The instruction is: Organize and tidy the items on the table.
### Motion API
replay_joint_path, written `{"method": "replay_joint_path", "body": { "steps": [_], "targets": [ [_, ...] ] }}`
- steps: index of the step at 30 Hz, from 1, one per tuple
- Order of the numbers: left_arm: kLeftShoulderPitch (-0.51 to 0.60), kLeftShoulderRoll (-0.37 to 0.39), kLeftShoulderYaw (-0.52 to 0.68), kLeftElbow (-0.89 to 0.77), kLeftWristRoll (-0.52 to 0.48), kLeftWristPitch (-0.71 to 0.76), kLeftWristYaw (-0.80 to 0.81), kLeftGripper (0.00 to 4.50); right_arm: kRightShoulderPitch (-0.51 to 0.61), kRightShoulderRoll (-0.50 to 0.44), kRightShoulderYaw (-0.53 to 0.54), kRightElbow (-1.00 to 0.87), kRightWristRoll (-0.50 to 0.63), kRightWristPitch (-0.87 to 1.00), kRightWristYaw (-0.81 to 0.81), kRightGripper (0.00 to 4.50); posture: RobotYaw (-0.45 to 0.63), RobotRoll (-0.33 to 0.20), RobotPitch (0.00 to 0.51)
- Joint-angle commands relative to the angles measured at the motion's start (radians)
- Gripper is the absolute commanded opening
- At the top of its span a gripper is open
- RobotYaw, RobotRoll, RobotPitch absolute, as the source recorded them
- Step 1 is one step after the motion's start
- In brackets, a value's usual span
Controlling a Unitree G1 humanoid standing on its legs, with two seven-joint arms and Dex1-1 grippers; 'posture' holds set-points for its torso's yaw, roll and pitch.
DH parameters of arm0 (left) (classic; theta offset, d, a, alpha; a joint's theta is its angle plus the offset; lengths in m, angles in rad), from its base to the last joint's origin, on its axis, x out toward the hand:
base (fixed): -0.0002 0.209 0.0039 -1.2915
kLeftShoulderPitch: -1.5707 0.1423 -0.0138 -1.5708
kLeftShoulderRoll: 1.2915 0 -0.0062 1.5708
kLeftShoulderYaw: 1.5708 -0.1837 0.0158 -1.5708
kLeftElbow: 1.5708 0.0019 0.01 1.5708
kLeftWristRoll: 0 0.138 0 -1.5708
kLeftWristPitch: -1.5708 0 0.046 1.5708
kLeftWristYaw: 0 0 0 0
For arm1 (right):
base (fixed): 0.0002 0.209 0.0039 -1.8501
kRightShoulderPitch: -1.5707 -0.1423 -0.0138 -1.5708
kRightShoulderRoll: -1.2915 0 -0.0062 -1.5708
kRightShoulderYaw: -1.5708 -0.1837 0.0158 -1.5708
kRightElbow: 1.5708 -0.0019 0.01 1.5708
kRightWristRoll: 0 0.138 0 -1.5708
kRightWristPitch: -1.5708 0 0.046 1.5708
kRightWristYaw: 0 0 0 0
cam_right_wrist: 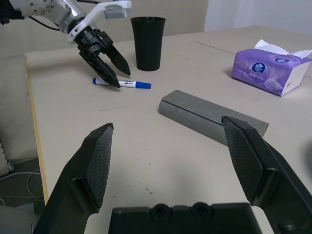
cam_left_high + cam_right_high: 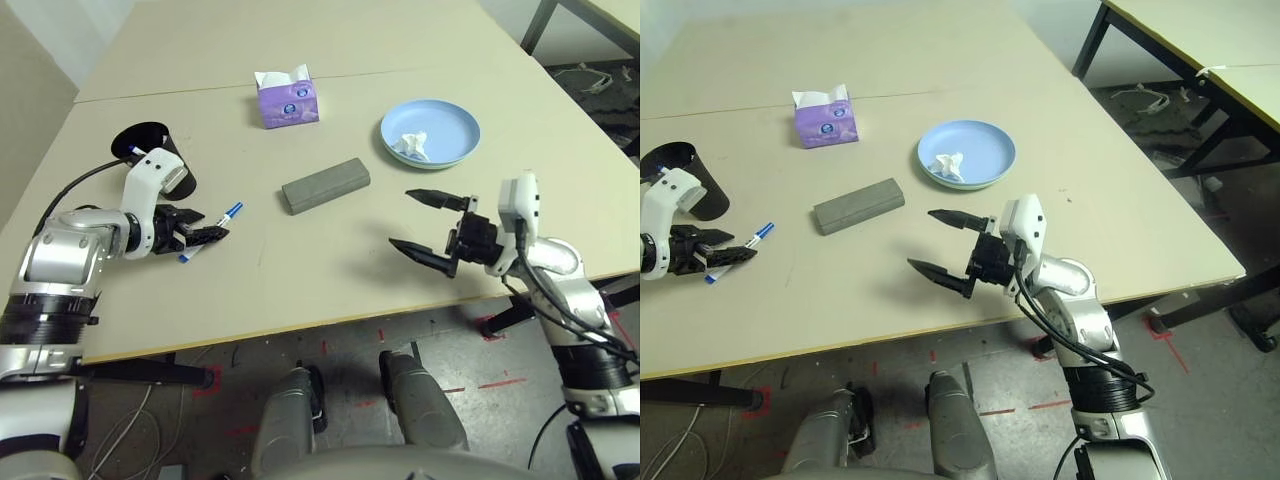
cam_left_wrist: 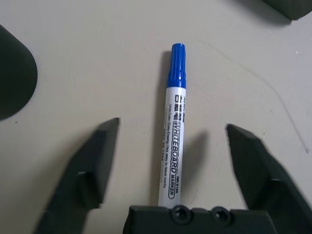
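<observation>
you are working over the big pale surface (image 2: 330,260), which is carrying everything, so let me go down by size. the blue plate (image 2: 455,140) is sitting at the far right with a crumpled tissue (image 2: 410,146) in it; i judge the plate stiff and smooth, best taken at the rim, and the tissue almost weightless and soft, pinchable anywhere. the black cup (image 1: 147,43) is standing upright at the far left; it looks light and likely to tip if nudged high. the grey glasses case (image 2: 326,185) is lying mid-surface, rigid and oblong, and i judge it is best gripped across its narrow width near the middle. the purple tissue box (image 2: 288,99) is sitting beyond it, soft-sided and light.

the smallest piece is the whiteboard marker (image 3: 173,131) with the blue cap, lying flat just in front of the cup. it is looking thin, hard and slick, prone to rolling, so take the white barrel at mid-length, across its axis.

your left gripper (image 2: 205,236) is hanging over that marker with its jaws spread wide, one on each side of the barrel, gripping nothing. your right gripper (image 2: 425,225) is hovering near the front edge, jaws fully spread and empty, pointing toward the case.
</observation>
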Motion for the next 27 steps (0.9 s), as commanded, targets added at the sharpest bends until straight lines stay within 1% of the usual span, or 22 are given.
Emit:
{"method": "replay_joint_path", "body": {
  "steps": [1, 10, 14, 16, 18, 21, 25, 27],
  "targets": [
    [0.018, 0.01, -0.025, -0.014, 0.01, 0.006, 0.001, 4.47, 0.001, 0.001, 0.019, 0.004, -0.009, -0.006, 0.005, 4.5, -0.15, 0.0, 0.174],
    [0.029, -0.007, -0.048, -0.015, 0.028, -0.02, 0.033, 4.47, 0.0, -0.002, 0.022, -0.005, -0.008, 0.0, 0.006, 4.5, -0.15, 0.0, 0.176],
    [0.036, -0.013, -0.054, 0.001, 0.052, -0.059, 0.052, 4.47, -0.001, -0.004, 0.027, -0.013, -0.006, 0.009, 0.001, 4.5, -0.15, 0.0, 0.177],
    [0.033, -0.025, -0.042, 0.008, 0.05, -0.077, 0.064, 4.07, -0.002, -0.004, 0.028, -0.014, -0.004, 0.011, 0.0, 4.5, -0.15, 0.0, 0.177],
    [0.027, -0.036, -0.03, 0.014, 0.043, -0.084, 0.071, 3.53, 0.0, -0.004, 0.029, -0.016, -0.004, 0.013, -0.001, 4.5, -0.15, 0.0, 0.178],
    [0.024, -0.039, -0.026, 0.019, 0.045, -0.096, 0.076, 2.46, 0.004, -0.004, 0.03, -0.019, -0.004, 0.015, -0.001, 4.5, -0.15, 0.0, 0.177],
    [0.024, -0.037, -0.028, 0.021, 0.048, -0.11, 0.077, 1.16, 0.004, -0.003, 0.031, -0.02, -0.003, 0.017, -0.001, 4.5, -0.15, 0.0, 0.175],
    [0.029, -0.034, -0.025, 0.013, 0.042, -0.107, 0.074, 0.39, 0.005, -0.003, 0.031, -0.018, -0.003, 0.016, 0.0, 4.5, -0.15, 0.0, 0.175]
  ]
}}
